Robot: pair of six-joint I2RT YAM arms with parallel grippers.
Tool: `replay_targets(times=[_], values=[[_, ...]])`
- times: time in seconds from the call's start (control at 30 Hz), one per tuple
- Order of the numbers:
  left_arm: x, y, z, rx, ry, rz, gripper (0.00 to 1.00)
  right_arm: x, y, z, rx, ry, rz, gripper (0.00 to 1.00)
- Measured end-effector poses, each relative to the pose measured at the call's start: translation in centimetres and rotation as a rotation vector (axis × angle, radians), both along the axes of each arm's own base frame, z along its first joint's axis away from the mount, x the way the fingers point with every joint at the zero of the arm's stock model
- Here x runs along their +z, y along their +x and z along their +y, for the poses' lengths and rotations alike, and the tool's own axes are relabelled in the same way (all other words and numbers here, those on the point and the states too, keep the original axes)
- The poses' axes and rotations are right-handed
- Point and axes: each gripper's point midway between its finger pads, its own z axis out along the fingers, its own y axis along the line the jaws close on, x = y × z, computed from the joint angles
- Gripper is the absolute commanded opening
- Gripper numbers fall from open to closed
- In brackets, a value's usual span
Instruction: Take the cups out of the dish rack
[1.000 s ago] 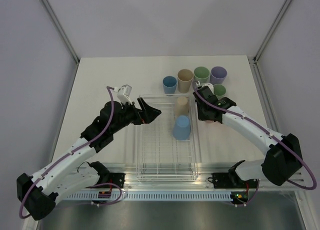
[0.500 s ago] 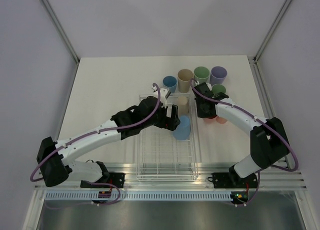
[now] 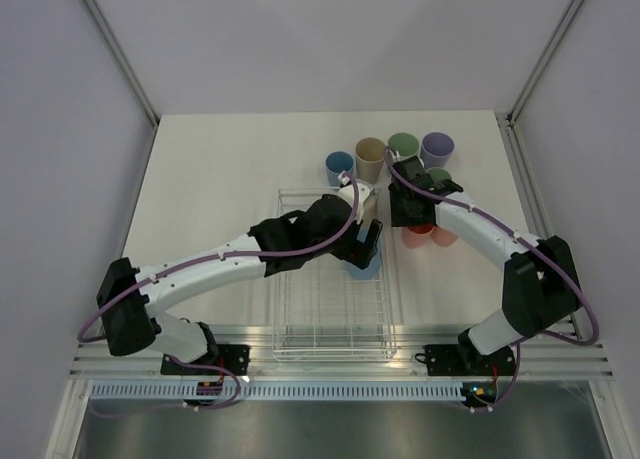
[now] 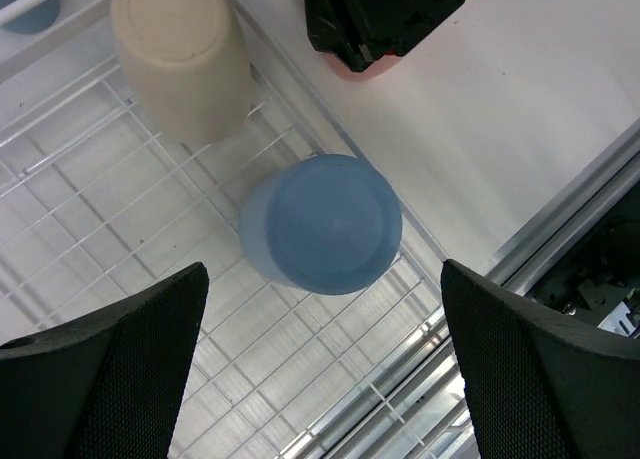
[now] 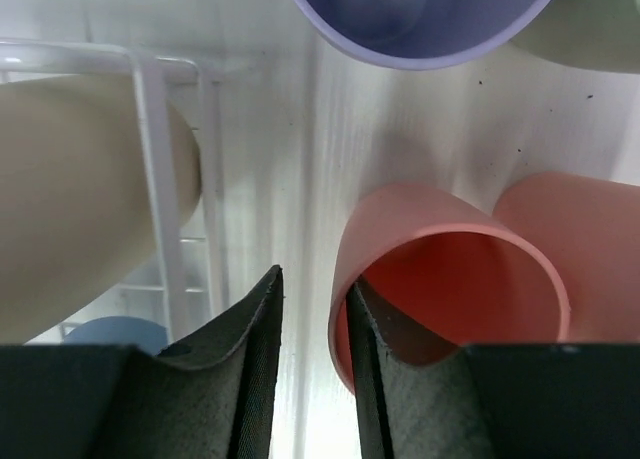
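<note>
White wire dish rack [image 3: 325, 319] down the middle of a pale matte table [image 3: 220, 179]: rectangular, see-through walls, floor of thin wire-like grid bars. Holds two cups at its far right corner, both matte tapered tumblers, both mouth-down: beige cup [image 4: 180, 59] at the back, blue cup [image 4: 325, 224] just nearer, flat round base up, smooth and unmarked. And right above that blue cup, the left gripper [image 3: 366, 242]: hangs there with jaws spread wide, black fine-textured fingers [image 4: 110, 369] flanking the cup on both sides, well clear of it, gripping nothing. Over to the right gripper [image 5: 312, 284], out past the rack's right wall, low over the table. Straddles the near rim of an upright coral cup [image 5: 450, 289], with one dark finger down inside the pink hollow and the other outside the wall. Jaws only narrowly parted, yet with a sliver of bare table showing between the outer finger and the cup, so not clamped on it. Just beside, on the far side from the rack, a second coral cup [image 5: 565, 239], but mouth-down. Farther back, a loose cluster of the same tumblers, all upright on the table: another blue cup [image 3: 340, 166], another beige cup [image 3: 370, 157], green cup [image 3: 403, 146], purple cup [image 3: 437, 147], and a second green cup [image 3: 440, 177] half hidden beside the right arm.
</note>
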Motion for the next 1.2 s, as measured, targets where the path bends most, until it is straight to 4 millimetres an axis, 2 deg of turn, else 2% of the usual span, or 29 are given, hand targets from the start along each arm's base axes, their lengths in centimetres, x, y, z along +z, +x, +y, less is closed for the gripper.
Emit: replay_targets(times=[0.13, 0.2, 0.23, 0.27, 0.37, 0.47, 0.53, 0.63, 0.83, 0.97, 1.07, 1.1, 1.17, 1.2], values=[[0.0, -0.3, -0.7, -0.056, 0.03, -0.026, 1.0, 2.6, 0.1, 0.5, 0.01, 0.049, -0.059, 0.49], [-0.4, -0.3, -0.7, -0.07, 0.054, -0.031, 1.0, 5.3, 0.2, 0.4, 0.006, 0.08, -0.128, 0.53], [-0.8, -0.3, -0.7, -0.076, 0.069, -0.031, 1.0, 7.3, 0.3, 0.4, 0.001, 0.103, -0.179, 0.59], [-1.2, -0.2, -0.7, -0.081, 0.084, -0.03, 1.0, 8.4, 0.3, 0.4, 0.0, 0.115, -0.208, 0.62], [-2.6, 0.0, -0.9, -0.095, 0.128, -0.022, 1.0, 13.3, 0.0, -0.1, -0.023, 0.173, -0.341, 0.67], [-4.0, 0.1, -1.2, -0.104, 0.166, -0.011, 1.0, 16.6, -0.8, -0.9, -0.044, 0.21, -0.437, 0.7], [-4.7, 0.2, -1.3, -0.108, 0.182, -0.006, 1.0, 17.8, -1.2, -1.4, -0.057, 0.222, -0.472, 0.7], [-4.9, 0.4, -1.6, -0.112, 0.183, -0.014, 1.0, 18.2, -1.6, -1.7, -0.067, 0.23, -0.491, 0.7], [-4.3, 1.3, -2.7, -0.103, 0.143, -0.058, 0.99, 15.8, -2.1, -2.1, -0.074, 0.199, -0.442, 0.71], [-5.3, 1.6, -3.3, -0.104, 0.144, -0.058, 0.93, 15.2, -2.3, -2.3, -0.078, 0.189, -0.431, 0.72], [-6.1, 1.6, -3.5, -0.107, 0.156, -0.05, 0.78, 15.4, -2.3, -2.5, -0.083, 0.186, -0.438, 0.71], [-6.4, 1.6, -3.4, -0.108, 0.161, -0.048, 0.63, 15.5, -2.4, -2.6, -0.086, 0.184, -0.443, 0.72], [-6.4, 1.6, -3.4, -0.108, 0.161, -0.049, 0.43, 15.8, -2.5, -2.8, -0.094, 0.182, -0.454, 0.71], [-6.4, 1.6, -3.4, -0.112, 0.161, -0.052, 0.24, 16.0, -2.5, -2.9, -0.097, 0.18, -0.459, 0.72]])
